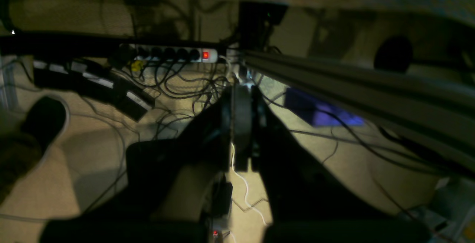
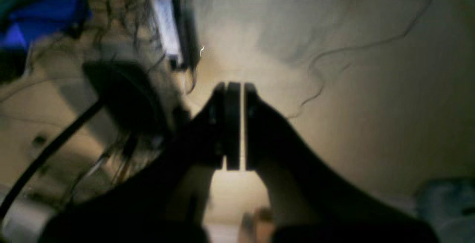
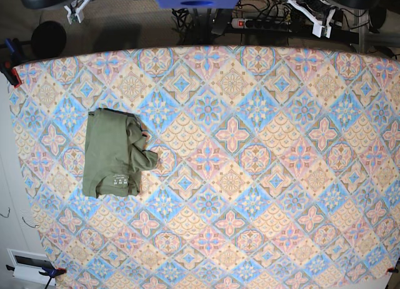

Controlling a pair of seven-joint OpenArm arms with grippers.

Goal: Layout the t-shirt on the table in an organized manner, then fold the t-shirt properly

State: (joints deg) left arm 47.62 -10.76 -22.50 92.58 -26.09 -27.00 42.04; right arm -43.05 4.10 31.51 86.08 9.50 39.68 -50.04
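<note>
The t-shirt [image 3: 114, 154] lies as a folded bundle near the left edge of the table [image 3: 262, 176], one flap poking out, so tidying it calls for the empty, closed left gripper [image 1: 242, 124] and right gripper [image 2: 233, 124] to reopen first.

Base looks straight down on the counter [image 3: 250, 176] from high; both wrists face floor cabling beside it.

Both arms are cut off at the top edge of the base view, the right wrist view is blurred throughout, and the bench [image 3: 262, 176] runs past the bottom edge.
</note>
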